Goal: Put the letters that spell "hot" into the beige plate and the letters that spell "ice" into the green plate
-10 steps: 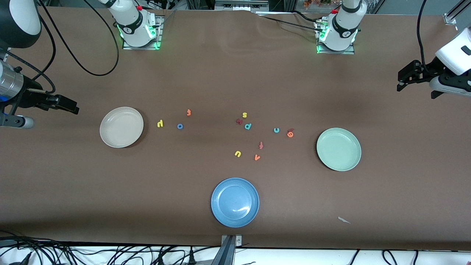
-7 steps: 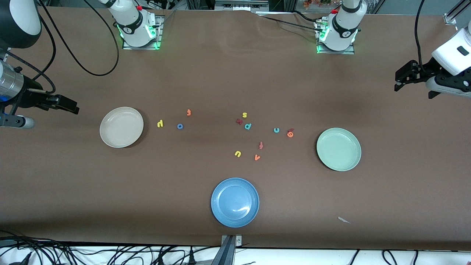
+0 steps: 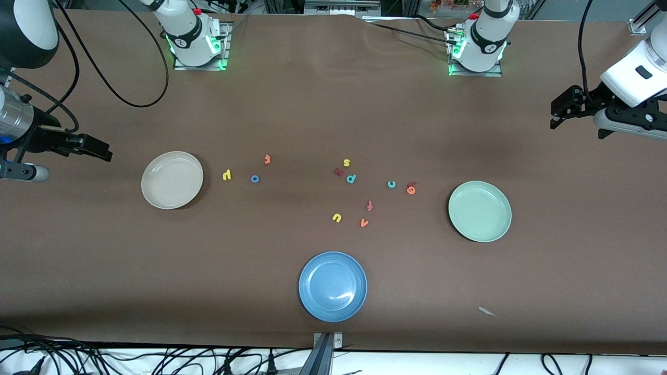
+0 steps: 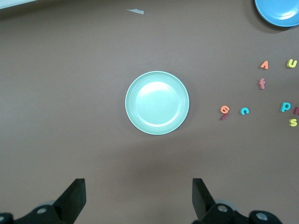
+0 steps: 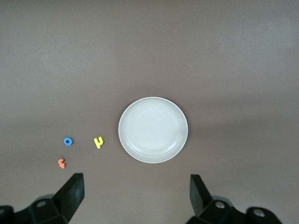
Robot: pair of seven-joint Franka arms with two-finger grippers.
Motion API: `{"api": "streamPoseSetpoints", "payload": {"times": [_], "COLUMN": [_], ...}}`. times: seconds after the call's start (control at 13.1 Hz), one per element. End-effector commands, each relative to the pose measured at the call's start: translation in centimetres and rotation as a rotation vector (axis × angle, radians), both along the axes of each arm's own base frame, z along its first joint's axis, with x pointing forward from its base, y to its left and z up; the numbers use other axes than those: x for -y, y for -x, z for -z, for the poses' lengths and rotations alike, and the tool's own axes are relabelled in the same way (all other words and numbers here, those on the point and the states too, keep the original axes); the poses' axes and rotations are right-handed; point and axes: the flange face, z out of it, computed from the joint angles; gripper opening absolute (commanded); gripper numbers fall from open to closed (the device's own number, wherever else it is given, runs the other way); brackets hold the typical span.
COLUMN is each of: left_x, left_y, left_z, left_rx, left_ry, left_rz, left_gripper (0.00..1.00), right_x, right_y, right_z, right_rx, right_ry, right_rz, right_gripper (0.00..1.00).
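Brown counter, nothing sorted yet. Left pincer (image 4: 138, 198) spread, empty, high over the counter's end near the green plate (image 3: 480, 211); e (image 3: 410, 190), c (image 3: 391, 184) and maroon i lie past that plate from it. Drop straight onto e first; pinch across its width. Right pincer (image 5: 135, 196) spread, waiting by beige plate (image 3: 172, 179); h (image 3: 226, 175), o (image 3: 255, 178), t (image 3: 267, 159) just past.

Brown tabletop (image 3: 312, 114) carries three plates: beige plate (image 3: 172, 179) toward right arm's end, green plate (image 3: 480, 211) toward left arm's end, blue plate (image 3: 333, 286) nearest the front camera. Loose foam letters between them: yellow h (image 3: 226, 175), blue o (image 3: 255, 178), orange t (image 3: 267, 159) near beige; teal c (image 3: 391, 184), orange e (image 3: 410, 190) touching maroon i (image 3: 412, 184) nearer green. Small white scrap (image 3: 486, 311) near the front edge.
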Motion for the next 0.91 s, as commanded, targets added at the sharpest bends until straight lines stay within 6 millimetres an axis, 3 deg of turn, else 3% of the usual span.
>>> {"api": "streamPoseSetpoints", "payload": {"times": [0.0,0.84], "left_x": [0.02,-0.01], "left_y": [0.58,0.64], "left_z": [-0.11,-0.18], "left_rx": [0.003,0.003], "left_ry": [-0.026,-0.029], "left_rz": [-0.009,-0.010], "left_gripper": [1.00,1.00], "right_x": [0.06,-0.02], "right_y": [0.39,0.65], "right_z": [-0.21,-0.85], "right_rx": [-0.006,0.003], "right_ry": [-0.021,-0.021], "right_rz": [-0.010,0.004], "right_gripper": [1.00,1.00]}}
